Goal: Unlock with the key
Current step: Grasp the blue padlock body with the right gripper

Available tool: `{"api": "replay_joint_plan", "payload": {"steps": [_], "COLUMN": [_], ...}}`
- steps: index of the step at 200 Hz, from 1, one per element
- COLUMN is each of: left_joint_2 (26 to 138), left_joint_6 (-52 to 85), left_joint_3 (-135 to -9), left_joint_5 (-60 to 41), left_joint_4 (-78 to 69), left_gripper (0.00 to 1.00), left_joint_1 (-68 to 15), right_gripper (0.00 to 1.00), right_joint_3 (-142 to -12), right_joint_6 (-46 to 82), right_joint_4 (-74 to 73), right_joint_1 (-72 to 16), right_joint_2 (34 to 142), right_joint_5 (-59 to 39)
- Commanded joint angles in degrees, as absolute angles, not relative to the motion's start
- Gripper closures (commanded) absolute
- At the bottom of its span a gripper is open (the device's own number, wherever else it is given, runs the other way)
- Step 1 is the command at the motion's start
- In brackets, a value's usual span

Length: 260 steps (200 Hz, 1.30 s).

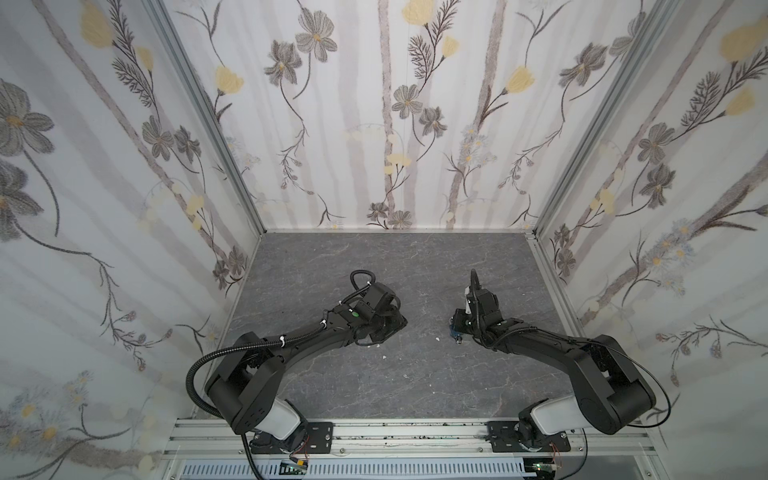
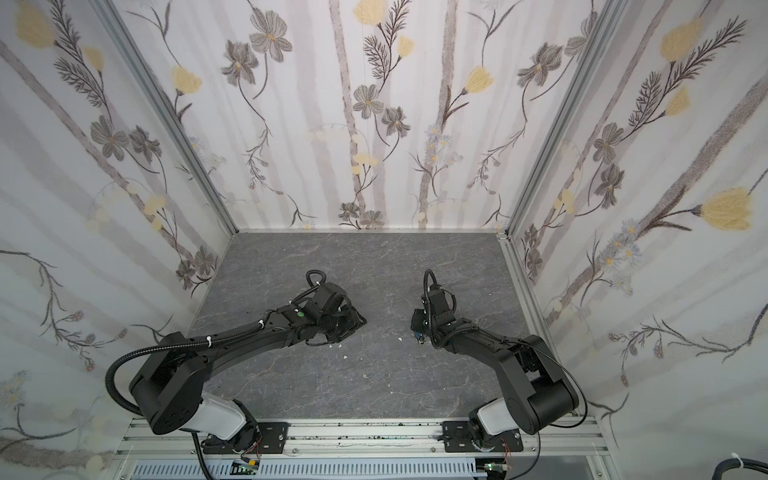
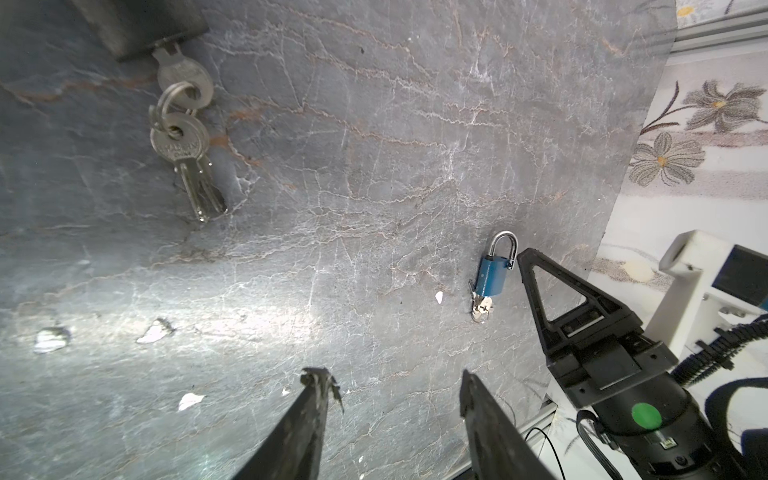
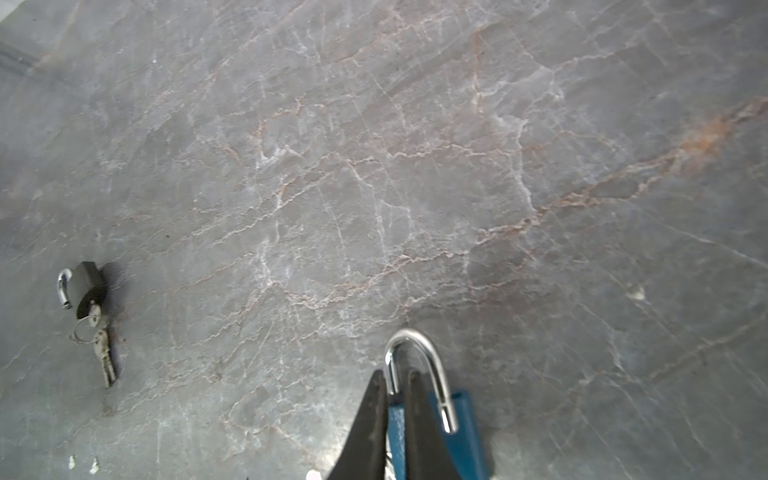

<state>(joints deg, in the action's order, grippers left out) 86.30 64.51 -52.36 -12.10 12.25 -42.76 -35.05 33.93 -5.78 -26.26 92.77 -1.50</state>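
Observation:
A blue padlock (image 4: 462, 432) lies on the grey stone tabletop, its silver shackle (image 4: 432, 357) swung out with one end free. My right gripper (image 4: 395, 376) is nearly shut just above the padlock where the shackle's other leg enters the body. In the left wrist view the same blue padlock (image 3: 492, 277) has a bunch of keys (image 3: 480, 309) at its base and a right finger (image 3: 552, 291) near it. A black padlock (image 3: 137, 25) has a key (image 3: 185, 79) in its keyhole and a spare key (image 3: 187, 166) on the ring. My left gripper (image 3: 392, 386) hovers open and holds nothing.
Small white flecks (image 3: 156, 330) are scattered on the tabletop. Flowered walls with aluminium rails (image 1: 249, 199) enclose the back and both sides. In both top views the blue padlock (image 1: 455, 330) (image 2: 417, 334) sits right of centre, partly under the right wrist.

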Motion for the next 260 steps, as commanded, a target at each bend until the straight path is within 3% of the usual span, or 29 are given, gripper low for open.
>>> {"api": "replay_joint_plan", "payload": {"steps": [1, 24, 45, 141, 213, 260], "left_joint_2": [86.78, 87.53, 87.97, 88.44, 88.56, 88.23], "left_joint_6": [64.35, 63.83, 63.62, 63.90, 63.89, 63.85], "left_joint_3": [-52.23, -53.24, -53.73, -53.81, -52.99, -52.04], "left_joint_5": [-12.07, -12.81, -13.14, -12.99, -12.92, -13.27], "left_joint_4": [11.17, 11.80, 12.05, 12.19, 11.93, 11.24], "left_gripper": [0.46, 0.43, 0.43, 0.43, 0.43, 0.43], "left_joint_1": [-42.70, -42.71, -42.71, -42.71, -42.50, -41.95], "right_gripper": [0.83, 0.63, 0.53, 0.41, 0.44, 0.70], "right_joint_3": [-35.33, -34.46, -33.50, -35.52, -41.02, -42.44], "right_joint_6": [32.41, 31.78, 31.41, 29.04, 27.55, 26.37], "right_joint_4": [-9.17, -6.69, -2.79, 5.62, 8.70, 9.43], "right_joint_1": [-26.91, -27.16, -27.05, -31.34, -33.83, -34.43], "right_joint_2": [92.54, 88.85, 86.05, 90.20, 99.29, 101.78], "right_joint_5": [-4.82, -1.40, 2.70, 11.24, 12.55, 10.93]}}
